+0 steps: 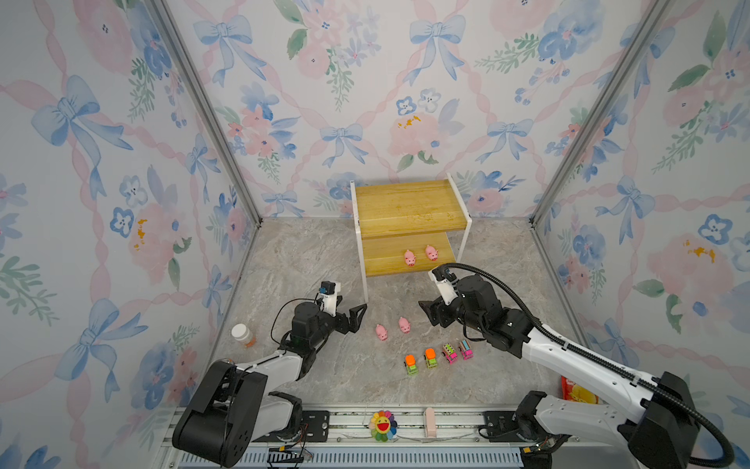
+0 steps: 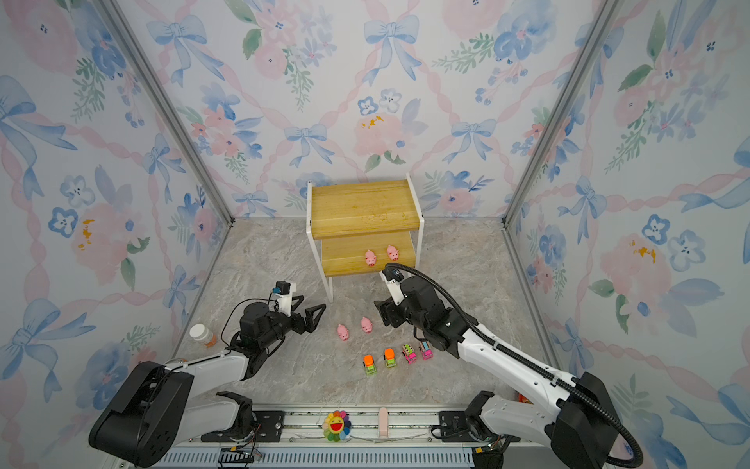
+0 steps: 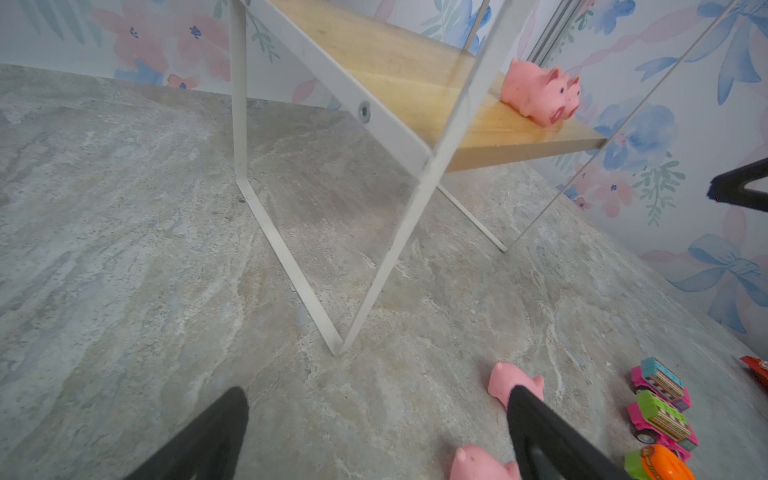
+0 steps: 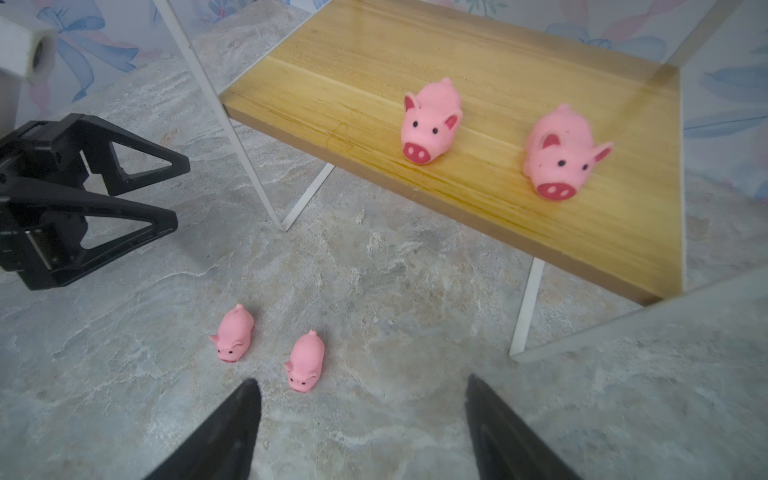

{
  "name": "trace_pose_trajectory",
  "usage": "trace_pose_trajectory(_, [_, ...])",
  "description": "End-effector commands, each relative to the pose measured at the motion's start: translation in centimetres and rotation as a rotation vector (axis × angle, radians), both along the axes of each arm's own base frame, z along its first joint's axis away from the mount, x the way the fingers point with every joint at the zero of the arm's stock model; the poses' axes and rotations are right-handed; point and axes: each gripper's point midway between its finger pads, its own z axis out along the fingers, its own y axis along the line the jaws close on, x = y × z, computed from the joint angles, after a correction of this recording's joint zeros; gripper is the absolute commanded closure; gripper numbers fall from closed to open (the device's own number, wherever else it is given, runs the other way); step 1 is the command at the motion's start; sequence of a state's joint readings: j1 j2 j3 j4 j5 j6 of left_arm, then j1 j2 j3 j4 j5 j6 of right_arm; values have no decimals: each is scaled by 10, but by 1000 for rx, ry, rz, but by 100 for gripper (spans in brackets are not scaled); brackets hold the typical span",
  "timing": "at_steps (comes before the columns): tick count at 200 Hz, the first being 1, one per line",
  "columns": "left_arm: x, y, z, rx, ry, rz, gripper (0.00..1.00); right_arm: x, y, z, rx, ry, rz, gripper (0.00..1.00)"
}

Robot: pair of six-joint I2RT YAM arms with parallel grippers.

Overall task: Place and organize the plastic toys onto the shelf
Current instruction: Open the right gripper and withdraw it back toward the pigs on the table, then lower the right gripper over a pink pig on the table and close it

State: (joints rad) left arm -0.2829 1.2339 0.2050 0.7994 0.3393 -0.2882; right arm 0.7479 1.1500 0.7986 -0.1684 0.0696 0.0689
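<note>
Both top views: shelf [image 1: 410, 203] mid-frame at the back wall, two shelved pigs [image 1: 410, 258] side by side on its lower board, so grouping by kind looks started; two loose pigs [image 1: 381, 332] and four trucks [image 1: 431, 357] in a row wait lower centre on the table [image 1: 304, 264], left gripper [image 1: 351, 310] and right gripper [image 1: 428, 312] flanking those pigs, both spread, empty. Left wrist view: fingers [image 3: 540, 428] apart, one overlapping a loose pig, probably waiting. Right wrist view: jaws wide, nothing between, loose pigs just ahead, the hand higher than the left one.
</note>
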Motion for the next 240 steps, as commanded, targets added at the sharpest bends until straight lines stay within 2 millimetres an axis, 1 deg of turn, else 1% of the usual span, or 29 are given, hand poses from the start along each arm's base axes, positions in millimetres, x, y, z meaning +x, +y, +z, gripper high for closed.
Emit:
trace_pose_trajectory(1, [-3,1,1,13,-24,6,2,-18,8,-28,21,109,35,21])
trace_pose_trajectory(16, [-3,0,1,15,-23,-2,2,-23,13,-38,7,93,28,22])
trace_pose_trajectory(26, [-3,1,0,12,-19,-1,2,-22,16,-43,10,91,21,21])
trace_pose_trajectory(47, [-6,-1,-1,5,-13,-11,2,-16,16,-53,-3,90,-7,21])
trace_pose_trajectory(81, [-6,3,-1,16,-25,7,2,-9,17,-64,-30,116,4,21])
trace_pose_trajectory(106, [-7,4,-1,18,-25,10,2,-5,12,-69,-25,117,-11,21])
trace_pose_trajectory(144, [-6,6,-2,22,-24,27,2,0,-3,-77,-5,142,-50,21])
trace_pose_trajectory(173, [-5,6,-3,19,-16,27,2,4,-6,-81,-18,179,-55,21])
trace_pose_trajectory(194, [-3,5,-5,19,-6,25,2,4,-4,-84,-12,191,-54,21])
trace_pose_trajectory(210, [-2,3,-6,19,-1,15,2,2,-3,-89,-1,203,-57,21])
trace_pose_trajectory(240, [-2,2,-7,20,5,10,2,-7,5,-98,-7,226,-45,22])
